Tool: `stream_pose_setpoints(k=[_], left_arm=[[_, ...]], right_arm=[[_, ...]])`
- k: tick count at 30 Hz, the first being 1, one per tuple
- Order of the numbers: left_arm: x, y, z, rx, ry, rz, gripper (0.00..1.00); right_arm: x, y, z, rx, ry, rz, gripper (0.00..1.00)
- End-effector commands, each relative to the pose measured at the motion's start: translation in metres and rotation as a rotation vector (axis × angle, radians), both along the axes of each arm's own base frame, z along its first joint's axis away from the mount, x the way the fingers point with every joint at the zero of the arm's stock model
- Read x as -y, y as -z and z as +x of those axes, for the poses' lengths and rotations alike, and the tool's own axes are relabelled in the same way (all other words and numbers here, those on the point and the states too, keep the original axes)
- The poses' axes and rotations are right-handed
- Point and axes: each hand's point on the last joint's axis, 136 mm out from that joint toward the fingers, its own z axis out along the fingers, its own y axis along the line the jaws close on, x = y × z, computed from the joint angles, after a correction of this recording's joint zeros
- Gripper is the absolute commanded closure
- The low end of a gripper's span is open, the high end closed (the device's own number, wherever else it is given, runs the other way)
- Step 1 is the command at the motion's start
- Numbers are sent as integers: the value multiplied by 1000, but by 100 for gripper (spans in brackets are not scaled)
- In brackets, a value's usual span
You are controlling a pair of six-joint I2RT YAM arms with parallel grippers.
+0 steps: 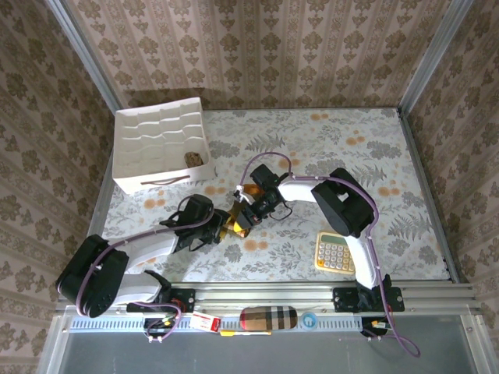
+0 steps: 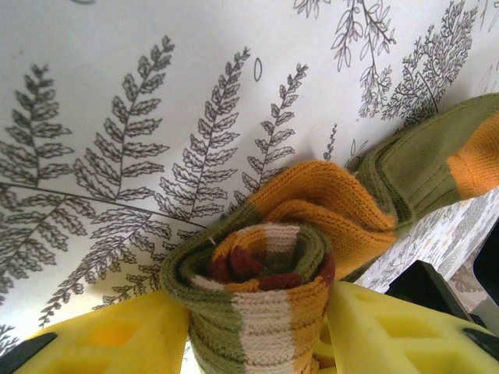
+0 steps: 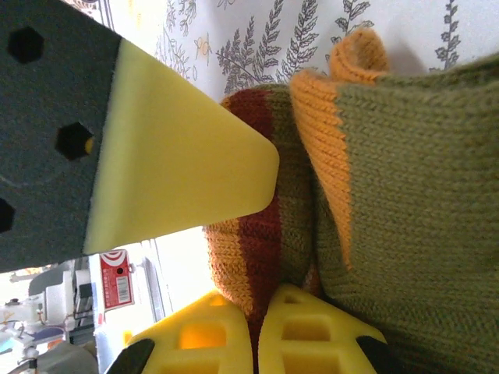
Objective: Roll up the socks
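Top view: on the floral-covered desk (image 1: 374, 156), the two arms meet just left of centre over a striped sock (image 1: 233, 224). The left end effector (image 1: 223, 228) reaches in from 8 o'clock and the right end effector (image 1: 246, 210) from 2 o'clock. A white divided box (image 1: 144, 136) sits at 10 o'clock with a brown patterned bundle (image 1: 195, 158) in one compartment, too small to make out. A yellow calculator (image 1: 335, 252) lies at 4 o'clock, and a plaid case (image 1: 269, 318) rests on the rail at 6 o'clock.

Left wrist: the left end effector (image 2: 257, 304) is part open around the striped sock (image 2: 265, 253). The sock is wound into a tight roll of olive, orange, cream and dark red, with a yellow pad on each side. Its loose olive-and-orange end trails off toward 2 o'clock on the fern-print cloth (image 2: 117, 117).

Right wrist: the right end effector (image 3: 257, 304) is clenched at 6 o'clock, pads together against the roll (image 3: 257, 234). Whether fabric is pinched between them cannot be told. A left finger (image 3: 179, 171) presses in from 9 o'clock.
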Motion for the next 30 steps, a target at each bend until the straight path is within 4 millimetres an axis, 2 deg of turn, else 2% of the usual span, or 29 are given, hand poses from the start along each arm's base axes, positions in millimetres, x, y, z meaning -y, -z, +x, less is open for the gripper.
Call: stream_pose_setpoints(k=[1,7,15,16,18,20,21,22,25,27,30], left_arm=[[-9,10,-7,-56,-36,49,49],[-11,4,-13,-88,-55,46,42],[8,11,2,-84,-45,-6,49],[9,11,4,-83,-43,-4,52],[11,15,6,-103,-39,1,64],[12,18,1,-155,-31,15,85],[10,19,-7,-207,-16,44,95],[4,20,-19,-273,-4,92,100],[-16,21,-47,-417,17,205,100],[-26,21,-59,-477,7,253,100],[-34,20,-66,-517,-9,302,100]], right_arm=[[42,74,-19,-115,56,-314,100],[46,75,-16,-120,65,-313,100],[45,76,-17,-136,64,-311,100],[45,76,-17,-134,64,-311,100],[47,76,-18,-120,54,-316,100],[48,73,-20,-70,24,-318,100],[48,70,-20,-26,4,-316,97],[47,66,-20,29,-17,-308,90],[42,46,-12,275,-42,-265,77],[38,22,-3,504,-20,-203,69],[36,-19,1,898,20,-123,56]])
